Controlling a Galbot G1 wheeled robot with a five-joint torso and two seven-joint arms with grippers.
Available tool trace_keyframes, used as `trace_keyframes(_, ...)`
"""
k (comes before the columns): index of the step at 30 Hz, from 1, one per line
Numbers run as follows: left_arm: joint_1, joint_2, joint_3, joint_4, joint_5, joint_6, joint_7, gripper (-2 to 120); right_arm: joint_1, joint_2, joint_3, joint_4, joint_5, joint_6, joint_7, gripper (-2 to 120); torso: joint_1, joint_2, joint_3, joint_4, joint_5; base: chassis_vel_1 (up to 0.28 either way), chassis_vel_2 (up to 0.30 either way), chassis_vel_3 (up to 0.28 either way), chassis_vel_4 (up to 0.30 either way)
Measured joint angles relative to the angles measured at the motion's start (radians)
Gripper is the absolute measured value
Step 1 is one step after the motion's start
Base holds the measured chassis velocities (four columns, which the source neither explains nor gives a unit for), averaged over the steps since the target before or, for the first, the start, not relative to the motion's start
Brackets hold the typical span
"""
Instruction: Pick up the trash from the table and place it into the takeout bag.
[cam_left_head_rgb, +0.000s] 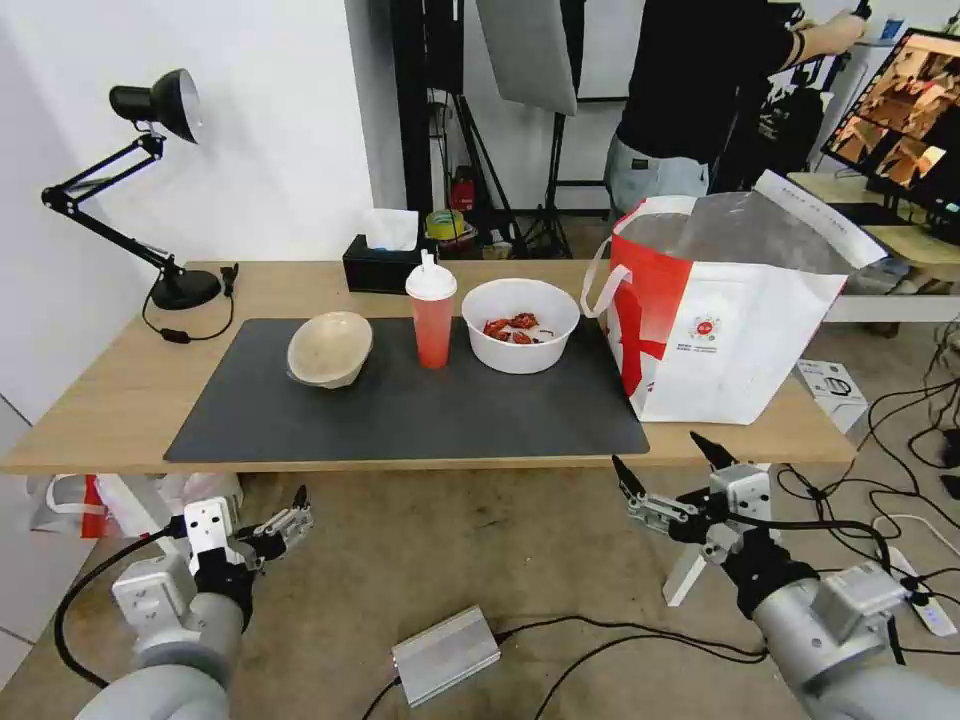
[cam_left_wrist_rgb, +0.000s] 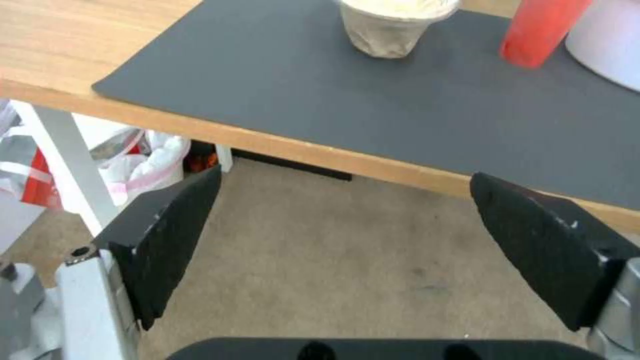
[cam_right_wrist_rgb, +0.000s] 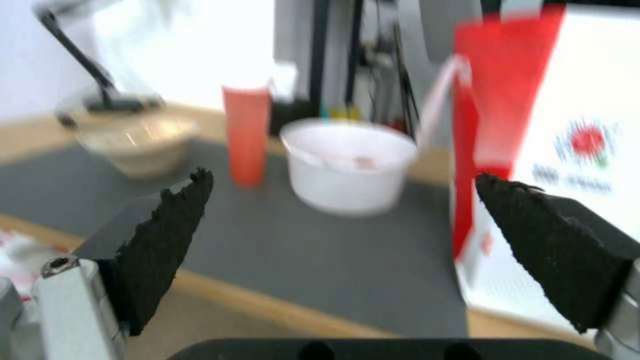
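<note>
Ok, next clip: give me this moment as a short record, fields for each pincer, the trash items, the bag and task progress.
left pincer: open, empty, held low in front of the table's near edge
right pincer: open, empty, low before the table, near the bag's corner
pulp bowl: on the dark mat, robot's left of the cup
red drink cup: upright, lidded, between the two bowls
white bowl: on the mat beside the bag, red scraps inside
takeout bag: upright on the table's right end, mouth open
progress: all three items on the table

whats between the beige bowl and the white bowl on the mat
The red drink cup stands between the beige pulp bowl and the white bowl, seen in the head view.
</note>
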Motion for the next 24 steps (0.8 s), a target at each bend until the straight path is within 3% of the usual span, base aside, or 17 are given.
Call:
trace_keyframes(7,-0.008,0.003,0.011,0.009,0.002,-0.053,0.007,100,0.004,0.002,0.01,-0.001,0.059,0.128,-0.053,100,0.0,0.0,0.0,0.0,0.0,0.0,0.0,0.0,0.0)
trace_keyframes(18,-0.009,0.003,0.017,0.015,0.006,-0.118,0.035,100,0.012,-0.003,0.01,-0.001,0.083,0.183,-0.089,100,0.0,0.0,0.0,0.0,0.0,0.0,0.0,0.0,0.0)
trace_keyframes(24,-0.011,0.001,0.037,0.033,0.03,-0.166,0.055,100,0.064,-0.108,0.016,-0.024,0.126,0.209,-0.135,100,0.0,0.0,0.0,0.0,0.0001,0.0,0.0,0.0,0.0)
